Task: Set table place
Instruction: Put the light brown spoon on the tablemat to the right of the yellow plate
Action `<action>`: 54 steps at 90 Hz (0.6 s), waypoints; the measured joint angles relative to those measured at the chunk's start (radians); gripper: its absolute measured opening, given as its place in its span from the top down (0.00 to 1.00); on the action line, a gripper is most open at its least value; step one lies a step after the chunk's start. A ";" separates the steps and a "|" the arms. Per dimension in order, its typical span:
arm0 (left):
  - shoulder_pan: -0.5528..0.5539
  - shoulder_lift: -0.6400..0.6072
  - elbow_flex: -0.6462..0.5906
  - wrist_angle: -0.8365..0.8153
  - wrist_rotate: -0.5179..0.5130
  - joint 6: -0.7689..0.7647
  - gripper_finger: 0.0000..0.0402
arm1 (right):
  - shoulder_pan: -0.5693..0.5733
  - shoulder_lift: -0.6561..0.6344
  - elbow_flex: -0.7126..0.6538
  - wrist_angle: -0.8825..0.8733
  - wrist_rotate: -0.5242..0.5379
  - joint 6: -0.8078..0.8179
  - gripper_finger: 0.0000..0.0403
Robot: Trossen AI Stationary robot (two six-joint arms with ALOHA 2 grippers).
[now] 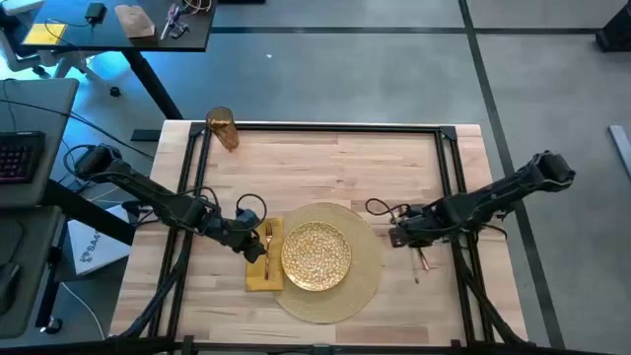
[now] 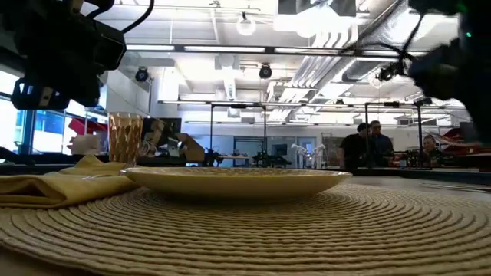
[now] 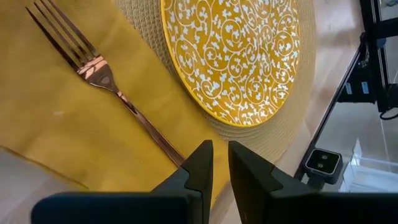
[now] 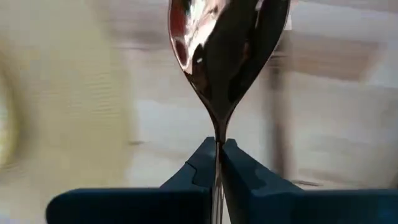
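Wooden table (image 1: 325, 158) bearing woven placemat (image 1: 365, 281), patterned plate (image 1: 315, 255) centred on it. Yellow napkin (image 1: 258, 274) just beside plate, copper fork (image 3: 99, 73) lying on top. Amber cup (image 1: 223, 128) near far rail. Left gripper (image 3: 216, 163) over fork handle, fingers narrowly parted. Right gripper (image 4: 217, 155) beside placemat, pinched on spoon (image 4: 227, 43).
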 joint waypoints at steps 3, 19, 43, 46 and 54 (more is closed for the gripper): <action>0.000 0.000 0.000 0.000 0.004 0.000 0.91 | -0.001 0.028 0.021 0.034 0.012 -0.001 1.00; 0.000 0.000 0.000 0.001 0.025 0.031 0.91 | -0.023 0.239 0.148 0.186 0.044 -0.012 1.00; 0.000 0.000 0.000 0.001 0.053 0.085 0.91 | -0.075 0.538 0.371 0.206 0.019 -0.109 1.00; 0.000 0.000 0.000 0.001 0.057 0.092 0.91 | -0.082 0.563 0.390 0.206 0.010 -0.116 1.00; 0.000 0.000 0.000 0.001 0.075 0.113 0.91 | -0.088 0.608 0.416 0.204 -0.005 -0.115 1.00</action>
